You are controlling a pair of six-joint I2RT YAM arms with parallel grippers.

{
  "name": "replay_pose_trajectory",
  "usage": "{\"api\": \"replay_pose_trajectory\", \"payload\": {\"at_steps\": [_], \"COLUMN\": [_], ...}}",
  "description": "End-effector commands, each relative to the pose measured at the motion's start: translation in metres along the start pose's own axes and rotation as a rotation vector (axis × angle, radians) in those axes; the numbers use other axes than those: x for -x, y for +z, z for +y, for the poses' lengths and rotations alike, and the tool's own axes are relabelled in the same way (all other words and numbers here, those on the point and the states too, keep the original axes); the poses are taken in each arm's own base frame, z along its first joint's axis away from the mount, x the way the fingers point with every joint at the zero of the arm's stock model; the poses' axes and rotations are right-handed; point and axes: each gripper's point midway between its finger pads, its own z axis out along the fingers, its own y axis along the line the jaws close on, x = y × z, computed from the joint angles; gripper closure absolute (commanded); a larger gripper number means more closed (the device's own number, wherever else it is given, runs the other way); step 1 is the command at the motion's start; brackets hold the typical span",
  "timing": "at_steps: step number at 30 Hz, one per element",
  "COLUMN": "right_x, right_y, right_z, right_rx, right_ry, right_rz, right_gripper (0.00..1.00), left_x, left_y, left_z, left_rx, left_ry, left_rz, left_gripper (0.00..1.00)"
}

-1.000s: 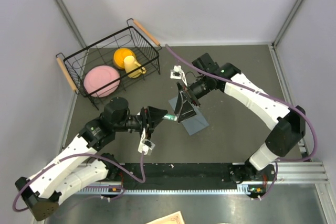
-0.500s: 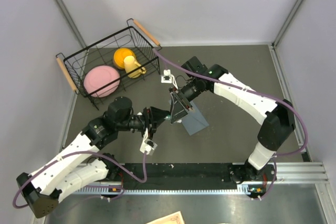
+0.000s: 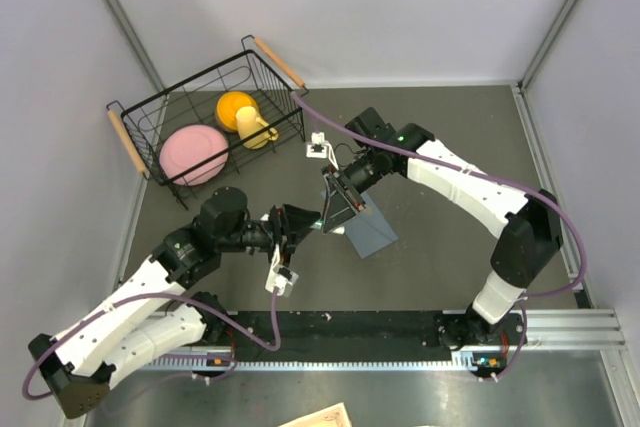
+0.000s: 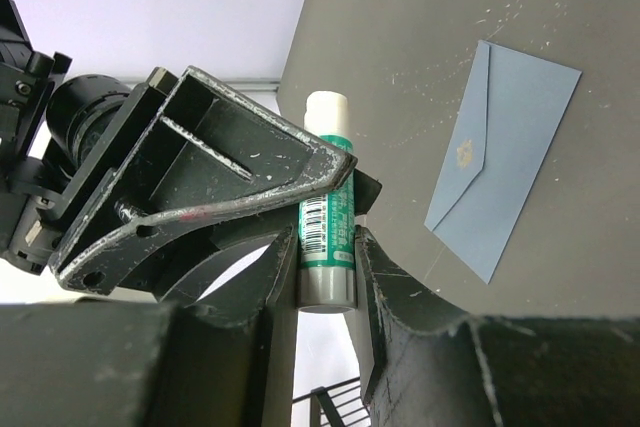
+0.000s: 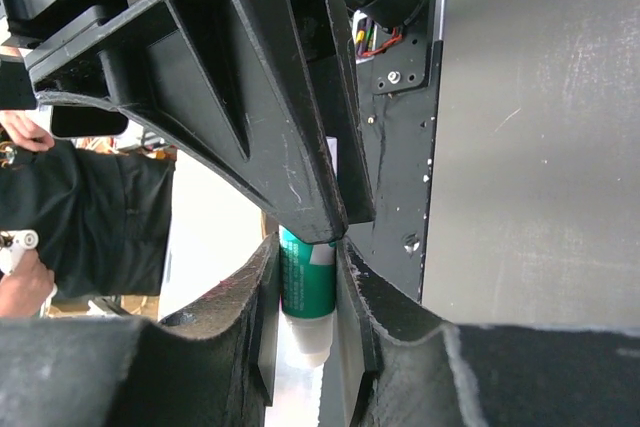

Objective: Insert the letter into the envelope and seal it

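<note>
**Top view.** Envelope (image 3: 375, 234): blue-grey, rectangular, flat on table (image 3: 450, 147). Left gripper (image 3: 308, 221) and right gripper (image 3: 338, 212) meet just left of the envelope, both at a glue stick (image 3: 319, 220). Wire basket (image 3: 180, 112), well apart to the envelope's upper left, contains a pink plate (image 3: 193, 154) and a yellow jug (image 3: 243, 114).

**Left wrist.** Envelope flap is folded down, with a gold spot (image 4: 466, 152) at its tip. Left gripper is narrowed onto the stick's grey base.

**Right wrist.** Right gripper is closed against the stick near its white cap.
</note>
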Motion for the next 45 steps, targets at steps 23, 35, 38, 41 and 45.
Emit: {"api": "replay_pose_trajectory", "payload": {"at_steps": [23,35,38,41,45], "right_x": [-0.014,-0.015,-0.013,-0.006,0.017], "right_y": [0.0,-0.001,-0.004,-0.011,-0.029], "right_z": [0.033,0.044,0.045,0.038,0.03], "right_rx": [0.091,0.098,0.065,-0.03,-0.206], "right_ry": [-0.1,-0.17,-0.219,-0.306,-0.505], "right_rz": [0.012,0.023,0.029,0.036,0.021], "right_gripper": [1.0,1.0,1.0,1.0,1.0], "left_x": [0.045,0.046,0.051,0.058,0.068], "left_y": [-0.013,-0.012,-0.013,-0.014,-0.014], "left_z": [-0.004,-0.003,-0.001,0.007,0.023], "left_rx": [0.002,-0.009,-0.007,0.001,0.008], "left_ry": [-0.123,-0.158,-0.215,-0.364,-0.606], "left_rz": [-0.181,-0.191,-0.209,-0.242,-0.287], "left_gripper": [0.6,0.88,0.96,1.0,1.0]}}
